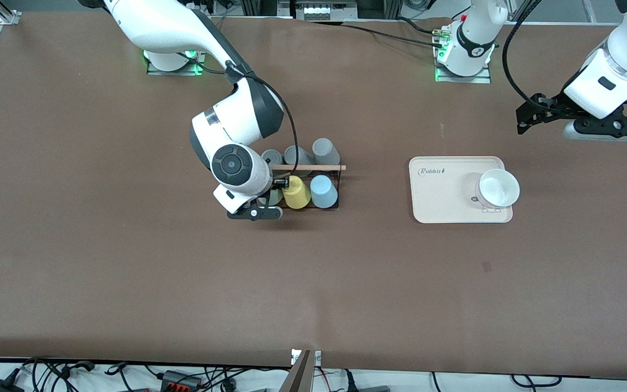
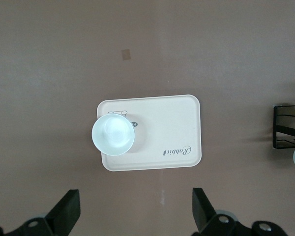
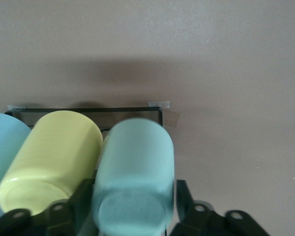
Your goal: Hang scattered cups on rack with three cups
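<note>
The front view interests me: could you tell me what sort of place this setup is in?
Most likely a robotics lab bench. Two arms are bolted to a brown table beside aluminium framing, cables trail along its edge, and the only props are a cup rack and a cream tray.

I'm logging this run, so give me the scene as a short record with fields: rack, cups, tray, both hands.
rack: black wire rack with a wooden rod across its top
cups on rack: three grey, yellow cup, light blue cup, mint green cup
tray: cream tray toward the left arm's end, white bowl on it
right hand: fingers either side of the mint green cup at the rack
left hand: open, waiting above the tray
</note>
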You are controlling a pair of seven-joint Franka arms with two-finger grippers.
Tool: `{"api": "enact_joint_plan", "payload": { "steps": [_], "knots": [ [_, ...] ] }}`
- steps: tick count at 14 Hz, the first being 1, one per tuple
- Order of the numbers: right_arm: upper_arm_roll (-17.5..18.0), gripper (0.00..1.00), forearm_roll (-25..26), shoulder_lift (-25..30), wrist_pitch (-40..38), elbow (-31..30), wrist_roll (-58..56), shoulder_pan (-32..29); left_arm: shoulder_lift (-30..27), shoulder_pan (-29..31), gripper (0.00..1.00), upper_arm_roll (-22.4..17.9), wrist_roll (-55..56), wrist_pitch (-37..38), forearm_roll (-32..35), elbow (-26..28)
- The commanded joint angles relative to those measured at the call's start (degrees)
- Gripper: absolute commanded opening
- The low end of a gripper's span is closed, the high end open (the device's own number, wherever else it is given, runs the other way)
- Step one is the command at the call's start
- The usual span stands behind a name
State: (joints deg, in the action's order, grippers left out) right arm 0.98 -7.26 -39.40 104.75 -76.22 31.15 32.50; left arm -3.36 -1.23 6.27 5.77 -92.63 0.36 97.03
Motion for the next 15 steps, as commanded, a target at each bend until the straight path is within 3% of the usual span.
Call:
{"api": "enact_joint_plan", "payload": {
  "steps": [1,6,12,15],
  "knots": [
    [-0.5,1.00,-0.9,0.5,-1.0,2.0,0.8,-0.1,0.5,0.9,1.00,0.6,-0.9,1.3,0.5,-1.5],
    [-1.1,1.00,-0.5,4.6,-3.0,2.9,0.4,-2.0,0.5,0.9,1.00,0.6,-1.0,1.3,0.5,-1.5],
    [-2.9,1.00,-0.2,10.8,-4.6,2.9,-0.3,-9.5,0.5,0.9,1.00,0.6,-1.0,1.3,0.5,-1.5],
    [-3.0,1.00,0.9,13.9,-6.7,2.9,-6.5,-14.7,0.5,0.9,1.00,0.6,-1.0,1.3,0.5,-1.5]
  ]
}}
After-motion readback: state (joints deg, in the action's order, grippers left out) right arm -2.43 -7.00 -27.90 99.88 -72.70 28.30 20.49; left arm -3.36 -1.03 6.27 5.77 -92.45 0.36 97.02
